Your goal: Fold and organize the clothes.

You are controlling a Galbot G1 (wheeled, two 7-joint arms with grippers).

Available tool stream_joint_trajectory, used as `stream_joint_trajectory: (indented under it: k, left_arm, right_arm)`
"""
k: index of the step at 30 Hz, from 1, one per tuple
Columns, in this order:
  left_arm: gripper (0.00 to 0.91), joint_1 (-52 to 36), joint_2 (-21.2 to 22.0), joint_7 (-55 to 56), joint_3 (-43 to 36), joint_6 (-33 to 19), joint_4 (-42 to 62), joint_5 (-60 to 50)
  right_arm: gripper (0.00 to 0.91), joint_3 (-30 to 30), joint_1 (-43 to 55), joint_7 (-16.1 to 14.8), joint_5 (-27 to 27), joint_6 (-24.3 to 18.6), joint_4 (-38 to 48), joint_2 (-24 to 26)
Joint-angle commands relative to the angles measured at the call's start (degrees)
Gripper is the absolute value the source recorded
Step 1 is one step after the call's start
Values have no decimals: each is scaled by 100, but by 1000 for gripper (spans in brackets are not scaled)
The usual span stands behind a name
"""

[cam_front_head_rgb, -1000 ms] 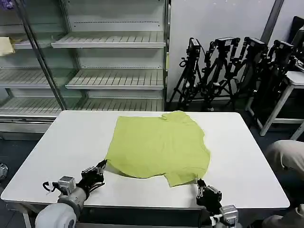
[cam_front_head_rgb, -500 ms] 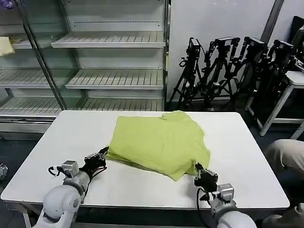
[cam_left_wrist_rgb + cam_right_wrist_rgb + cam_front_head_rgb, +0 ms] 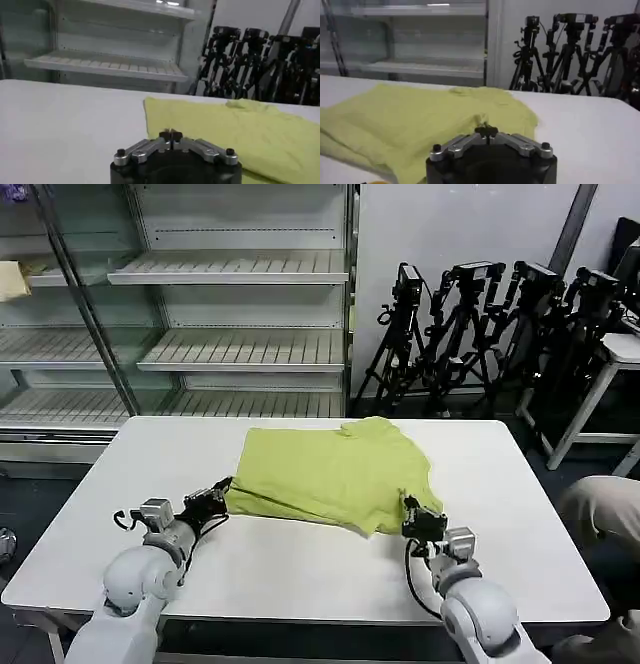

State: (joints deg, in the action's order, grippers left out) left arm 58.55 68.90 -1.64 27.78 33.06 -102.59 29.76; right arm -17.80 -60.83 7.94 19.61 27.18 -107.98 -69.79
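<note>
Lime-green T-shirt [image 3: 335,477] mid-table [image 3: 300,574], near hem doubled over — first fold underway, not finished. Left hand [image 3: 217,497] and right hand [image 3: 412,519] clenched on its near corners — sleeves, further folds and tidying left.

Left arm: reaches forward from the near left, forearm low over the bench [image 3: 300,574], wrist level.
Left gripper [image 3: 222,487]: at the near left corner of the T-shirt [image 3: 330,474], jaws closed together on the fabric edge (in the left wrist view the left gripper [image 3: 170,135] has its tips meeting at the cloth's border).
Right arm: comes in from the near right, elbow bent, forearm angled toward the T-shirt.
Right gripper [image 3: 408,506]: at the T-shirt's near right corner, jaws pinched on the folded hem (in the right wrist view the right gripper [image 3: 486,131] has its tips closed against the yellow-green cloth).
</note>
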Motion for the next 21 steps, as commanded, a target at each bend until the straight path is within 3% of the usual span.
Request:
stream_joint_trajectory:
  k: [1,16,17,18,19,20,21]
  left_arm:
    - [20,-259,-23,-19,-71,-8,436,-11]
    - [20,-465,-33,-242,-145,-23,829,-240]
    - [373,-471,-30,-310,-160,-25,849,-319]
    - [907,-474,-26,-364,-159,-33,854,-405]
    - [907,-482,-15,-382,-159,-58,862,-408]
    - [907,-487,-6,-385,-161,-139,868,-406]
    - [907,-491,-5,-400,-154,-158,867,-408]
  right_arm:
    - [0,27,507,-59,-64,-27,576,-7]
    - [0,36,618,-146,-153,-114,883,-111]
    - [0,38,613,-177,-185,-104,893,-109]
    - [0,39,603,-196,-203,-83,899,-106]
    - [343,42,594,-211,-291,-64,901,-104]
    - [907,39,572,-229,-317,-59,918,-108]
    - [907,35,557,-235,-314,-55,924,-109]
